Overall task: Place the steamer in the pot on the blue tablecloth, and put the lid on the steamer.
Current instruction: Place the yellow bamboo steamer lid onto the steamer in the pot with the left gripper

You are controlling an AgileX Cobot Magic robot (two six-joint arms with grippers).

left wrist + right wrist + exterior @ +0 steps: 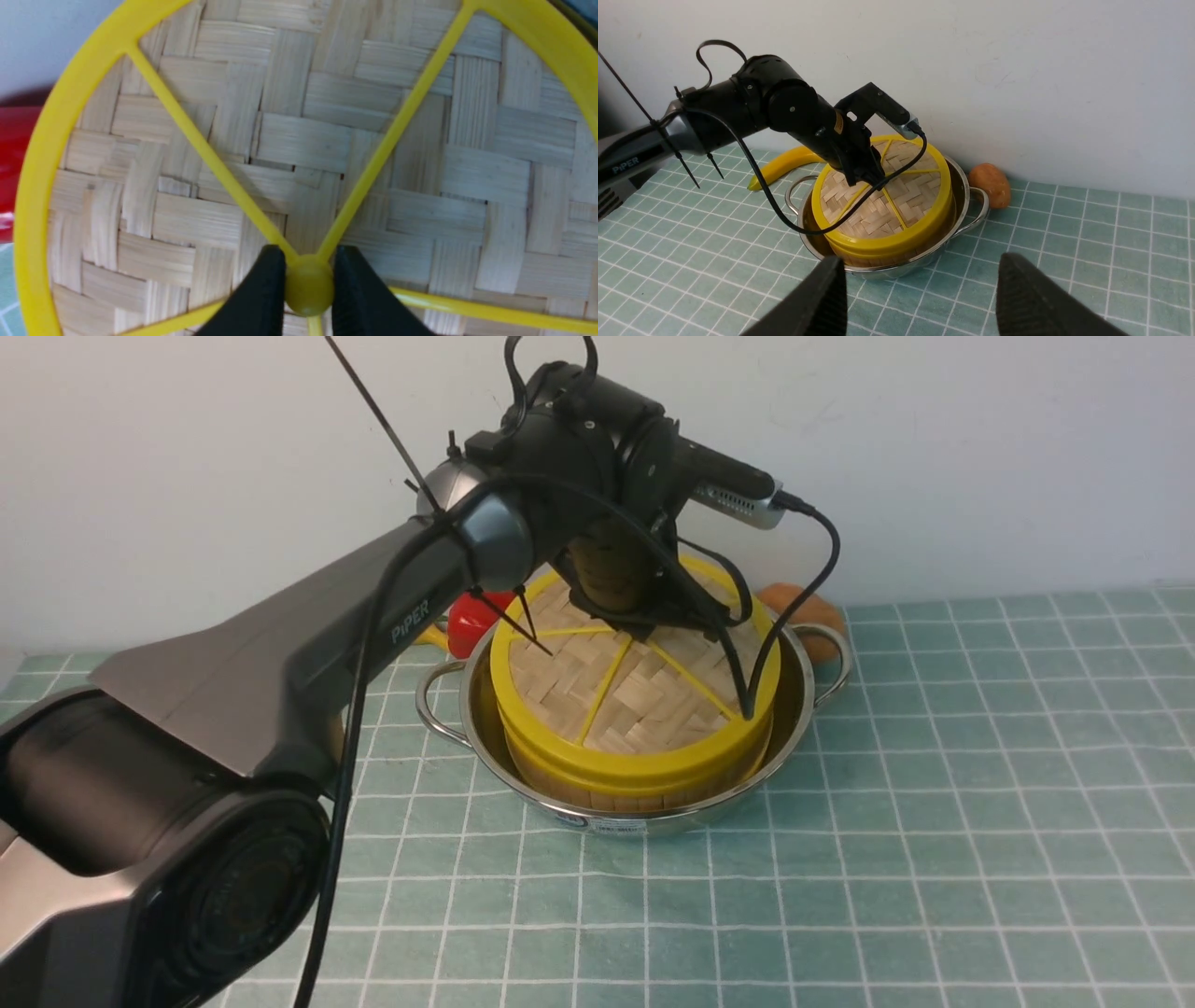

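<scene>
Steamer (pixel 644 791) sits inside the pot (pixel 523 793), its wall mostly hidden under the lid (pixel 644 691) lying flat on it. The pot stands on the blue tablecloth (pixel 934 859). Left gripper (pixel 308 284) pinches the lid's centre knob (pixel 309 296); the wrist hides this in the front view. Right gripper (pixel 920 289) stands wide, holding nothing, its body cut off. Behind the pot are a partly hidden banana (pixel 784 163), a potato (pixel 990 184) and an unidentifiable red object (pixel 471 621). The left arm (pixel 280 653) reads "PiPER". The pot label (pixel 616 823) is illegible.

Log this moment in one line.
lid: on steamer | steamer: in pot | left end effector: shut on lid's centre knob | right end effector: open, empty
</scene>
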